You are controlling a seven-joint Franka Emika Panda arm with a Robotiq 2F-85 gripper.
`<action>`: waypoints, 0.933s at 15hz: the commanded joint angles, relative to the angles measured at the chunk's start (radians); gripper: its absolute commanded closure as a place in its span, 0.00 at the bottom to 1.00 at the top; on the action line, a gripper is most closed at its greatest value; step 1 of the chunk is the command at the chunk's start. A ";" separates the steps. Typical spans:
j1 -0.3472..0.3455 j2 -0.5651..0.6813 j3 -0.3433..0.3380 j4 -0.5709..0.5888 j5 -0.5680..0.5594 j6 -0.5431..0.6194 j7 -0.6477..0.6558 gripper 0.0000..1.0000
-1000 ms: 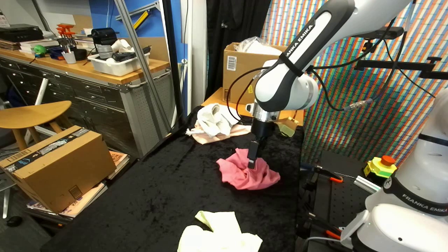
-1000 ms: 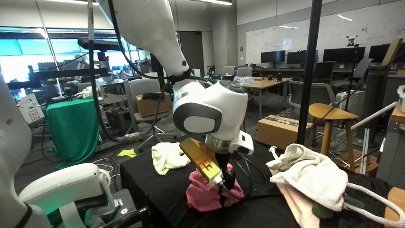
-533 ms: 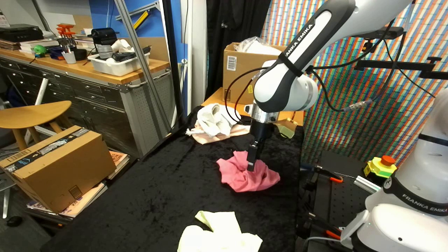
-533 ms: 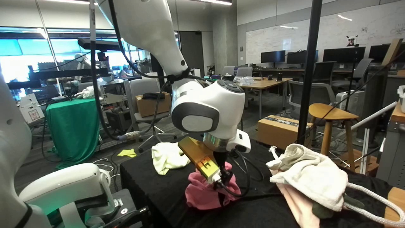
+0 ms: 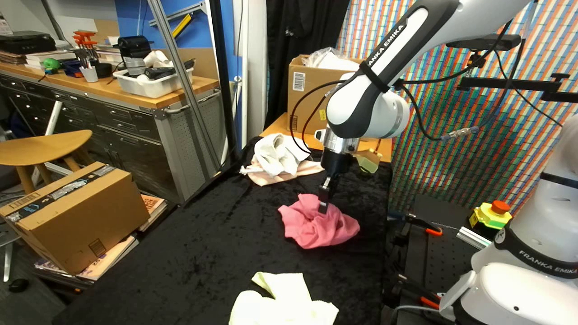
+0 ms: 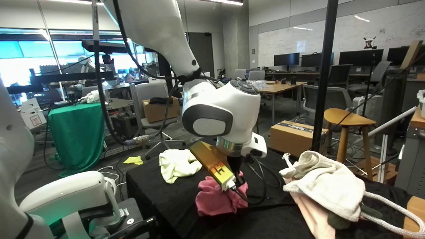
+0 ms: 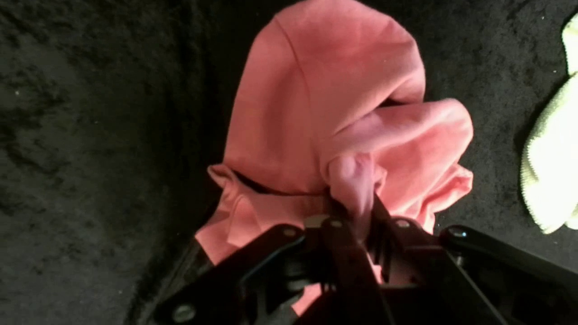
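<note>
A crumpled pink cloth (image 5: pixel 311 230) lies on a black-covered table; it shows in both exterior views and fills the middle of the wrist view. My gripper (image 5: pixel 323 208) points down at its upper part. In the wrist view the two dark fingers of the gripper (image 7: pixel 359 203) have come together with a bunched fold of the pink cloth (image 7: pixel 325 90) pinched between them. Most of the cloth still rests on the table. The fingertips themselves are partly hidden in its folds. In an exterior view a gold-and-yellow box on the wrist (image 6: pixel 211 164) covers part of the cloth.
A pale yellow-green cloth (image 5: pixel 282 300) lies on the same table, also at the right edge of the wrist view. A white cloth bag (image 6: pixel 327 186) sits on a peach cloth (image 6: pixel 315 215). A cardboard box (image 5: pixel 311 95) stands behind the table. Cables loop beside the wrist.
The fingers have closed on the cloth. After dipping a little, the gripper has risen slightly, and the cloth around it is drawn up and inward.
</note>
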 commanded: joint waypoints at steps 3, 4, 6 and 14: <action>-0.019 -0.131 -0.041 0.018 -0.011 -0.036 0.020 0.92; -0.015 -0.157 -0.057 0.027 -0.043 -0.027 0.062 0.92; -0.011 -0.186 -0.084 0.054 -0.079 0.005 0.132 0.92; -0.027 -0.175 -0.137 0.248 -0.382 0.122 0.551 0.92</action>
